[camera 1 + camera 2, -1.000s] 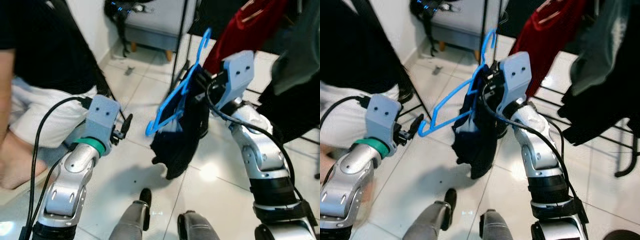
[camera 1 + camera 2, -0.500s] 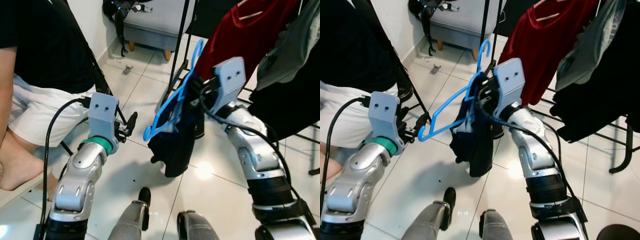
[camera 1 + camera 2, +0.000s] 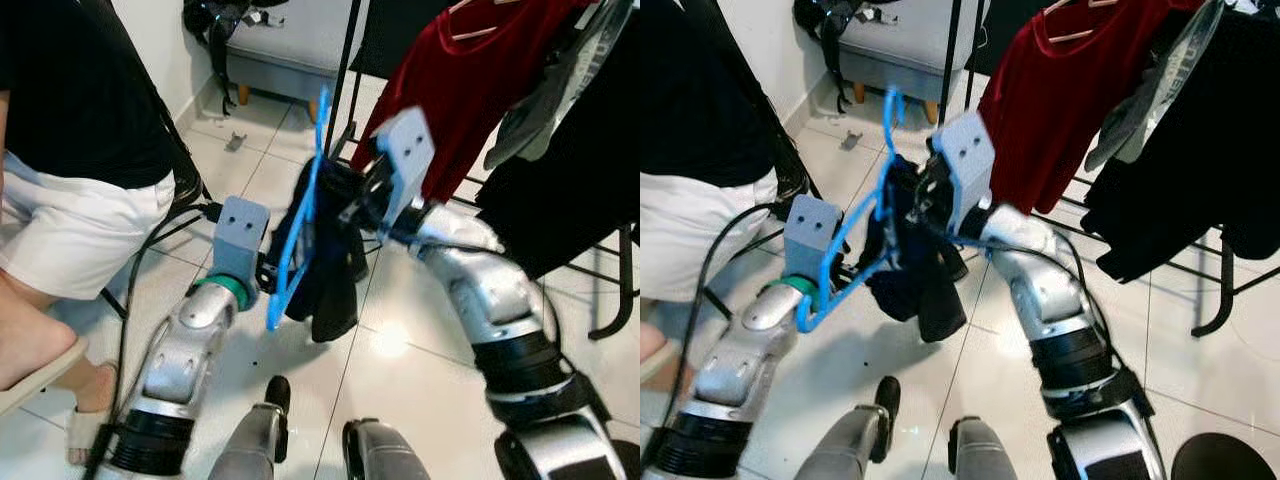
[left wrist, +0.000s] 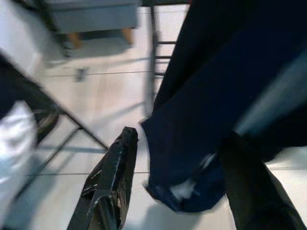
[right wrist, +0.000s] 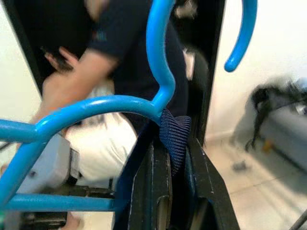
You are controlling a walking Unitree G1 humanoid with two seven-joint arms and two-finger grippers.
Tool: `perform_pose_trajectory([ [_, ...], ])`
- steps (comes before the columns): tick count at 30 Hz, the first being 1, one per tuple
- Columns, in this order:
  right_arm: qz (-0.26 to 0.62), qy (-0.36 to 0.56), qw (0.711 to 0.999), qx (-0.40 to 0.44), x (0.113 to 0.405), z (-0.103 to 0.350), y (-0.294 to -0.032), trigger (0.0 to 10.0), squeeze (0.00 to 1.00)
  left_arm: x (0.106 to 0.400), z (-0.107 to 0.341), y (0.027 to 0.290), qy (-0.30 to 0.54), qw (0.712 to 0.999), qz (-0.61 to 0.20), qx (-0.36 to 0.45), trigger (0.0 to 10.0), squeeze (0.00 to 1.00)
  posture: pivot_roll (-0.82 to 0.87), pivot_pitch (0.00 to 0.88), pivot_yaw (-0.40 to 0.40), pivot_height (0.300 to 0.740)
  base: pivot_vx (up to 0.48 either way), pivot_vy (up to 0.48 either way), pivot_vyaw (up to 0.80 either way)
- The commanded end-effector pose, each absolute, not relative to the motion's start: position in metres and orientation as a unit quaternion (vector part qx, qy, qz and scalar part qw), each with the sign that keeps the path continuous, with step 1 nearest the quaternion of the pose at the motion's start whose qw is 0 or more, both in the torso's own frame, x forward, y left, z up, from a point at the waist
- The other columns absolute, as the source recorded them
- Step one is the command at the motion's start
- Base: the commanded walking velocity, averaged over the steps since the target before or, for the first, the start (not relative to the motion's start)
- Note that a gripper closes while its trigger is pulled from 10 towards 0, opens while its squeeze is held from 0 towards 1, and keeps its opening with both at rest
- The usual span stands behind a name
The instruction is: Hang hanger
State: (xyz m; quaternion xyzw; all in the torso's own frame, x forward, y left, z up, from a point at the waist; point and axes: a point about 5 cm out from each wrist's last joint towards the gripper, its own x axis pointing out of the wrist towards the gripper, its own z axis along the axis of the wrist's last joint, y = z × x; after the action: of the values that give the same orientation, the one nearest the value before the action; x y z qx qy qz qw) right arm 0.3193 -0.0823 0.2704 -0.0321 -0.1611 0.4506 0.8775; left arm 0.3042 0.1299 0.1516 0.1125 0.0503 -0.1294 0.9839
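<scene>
Hanger [image 5: 158,67] with dark garment [image 3: 335,255] is pinched by the right end effector [image 5: 175,158]; left end effector [image 4: 177,187] gapes below.

Head stereo downward, wrist cameras close along claws

1 blue hanger [image 3: 300,240], 1 dark garment [image 3: 335,260] on it, 2 grippers [image 5: 170,191] [image 4: 172,191], 1 person [image 3: 70,150], 1 red shirt [image 3: 450,90].

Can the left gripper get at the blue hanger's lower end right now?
Probably yes. The left gripper is open beside the dark garment, and the blue hanger held by the right gripper dips just above the left wrist with nothing between.
</scene>
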Motion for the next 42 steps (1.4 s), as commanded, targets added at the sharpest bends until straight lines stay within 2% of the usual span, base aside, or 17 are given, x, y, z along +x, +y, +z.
perform_pose_trajectory([
  [1,0.473,-0.18,0.862,-0.029,0.31,0.283,-0.088,10.0,0.0,0.3,0.153,0.133,0.037,0.98,-0.133,0.141,10.0,0.0,-0.09,0.163,0.038,0.74,0.0,0.0,0.0],
  [3,0.482,-0.184,0.856,-0.039,0.306,0.287,-0.093,10.0,0.0,0.3,0.154,0.139,0.034,0.979,-0.129,0.152,10.0,0.0,-0.09,0.163,0.043,0.74,0.0,0.0,0.0],
  [4,0.502,-0.19,0.842,-0.055,0.297,0.293,-0.101,10.0,0.0,0.301,0.152,0.149,0.032,0.978,-0.116,0.169,10.0,0.0,-0.09,0.162,0.048,0.74,0.0,0.0,0.0],
  [10,0.539,-0.197,0.816,-0.068,0.285,0.302,-0.105,10.0,0.0,0.309,0.151,0.159,0.029,0.982,-0.093,0.159,10.0,0.0,-0.09,0.153,0.057,0.74,0.0,0.0,0.0],
  [13,0.54,-0.197,0.815,-0.07,0.285,0.303,-0.105,10.0,0.0,0.31,0.152,0.159,0.029,0.983,-0.095,0.154,10.0,0.0,-0.09,0.153,0.057,0.74,0.0,0.0,0.0],
  [14,0.539,-0.196,0.816,-0.073,0.285,0.303,-0.106,10.0,0.0,0.31,0.151,0.158,0.033,0.983,-0.102,0.15,7.0,0.0,-0.09,0.153,0.057,0.74,0.0,0.0,0.0],
  [17,0.539,-0.196,0.816,-0.073,0.285,0.303,-0.106,10.0,0.0,0.31,0.151,0.158,0.033,0.983,-0.102,0.15,7.0,0.0,-0.09,0.153,0.057,0.74,0.0,0.0,0.0],
  [18,0.537,-0.194,0.818,-0.072,0.285,0.303,-0.107,10.0,0.0,0.309,0.15,0.157,0.036,0.982,-0.11,0.147,0.0,0.0,-0.09,0.153,0.057,0.74,0.0,0.0,0.0],
  [28,0.497,-0.145,0.847,-0.118,0.301,0.277,-0.115,10.0,0.0,0.296,0.152,0.155,0.024,0.969,-0.154,0.194,0.0,0.0,-0.07,0.151,0.067,0.74,0.0,0.0,0.0],
  [30,0.48,-0.123,0.856,-0.145,0.305,0.266,-0.121,10.0,0.0,0.29,0.153,0.154,0.021,0.958,-0.178,0.222,0.0,0.0,-0.07,0.157,0.071,0.74,0.0,0.0,0.0],
  [31,0.458,-0.096,0.867,-0.17,0.311,0.252,-0.13,10.0,0.0,0.277,0.153,0.152,0.026,0.941,-0.228,0.247,0.0,0.0,-0.06,0.162,0.075,0.74,0.0,0.0,0.0],
  [32,0.458,-0.096,0.867,-0.17,0.311,0.252,-0.13,10.0,0.0,0.277,0.153,0.152,0.026,0.941,-0.228,0.247,0.0,0.0,-0.06,0.162,0.075,0.74,0.0,0.0,0.0],
  [35,0.431,-0.058,0.876,-0.207,0.317,0.234,-0.143,10.0,0.0,0.259,0.155,0.148,0.04,0.916,-0.296,0.268,0.0,0.0,-0.05,0.167,0.078,0.74,0.0,0.0,0.0],
  [36,0.416,-0.04,0.877,-0.237,0.319,0.226,-0.148,10.0,0.0,0.253,0.156,0.146,0.048,0.905,-0.323,0.271,10.0,0.0,-0.05,0.172,0.081,0.74,0.0,0.0,0.0],
  [38,0.402,-0.025,0.874,-0.273,0.322,0.219,-0.152,10.0,0.0,0.248,0.158,0.143,0.057,0.9,-0.346,0.26,10.0,0.0,-0.05,0.172,0.081,0.74,0.0,0.0,0.0],
  [41,0.402,-0.025,0.874,-0.273,0.322,0.219,-0.152,10.0,0.0,0.248,0.158,0.143,0.057,0.9,-0.346,0.26,10.0,0.0,-0.05,0.172,0.081,0.74,0.0,0.0,0.0],
  [42,0.381,-0.017,0.873,-0.303,0.326,0.214,-0.155,10.0,0.0,0.244,0.161,0.138,0.065,0.894,-0.373,0.241,10.0,0.0,-0.04,0.176,0.083,0.74,0.0,0.0,0.0],
])
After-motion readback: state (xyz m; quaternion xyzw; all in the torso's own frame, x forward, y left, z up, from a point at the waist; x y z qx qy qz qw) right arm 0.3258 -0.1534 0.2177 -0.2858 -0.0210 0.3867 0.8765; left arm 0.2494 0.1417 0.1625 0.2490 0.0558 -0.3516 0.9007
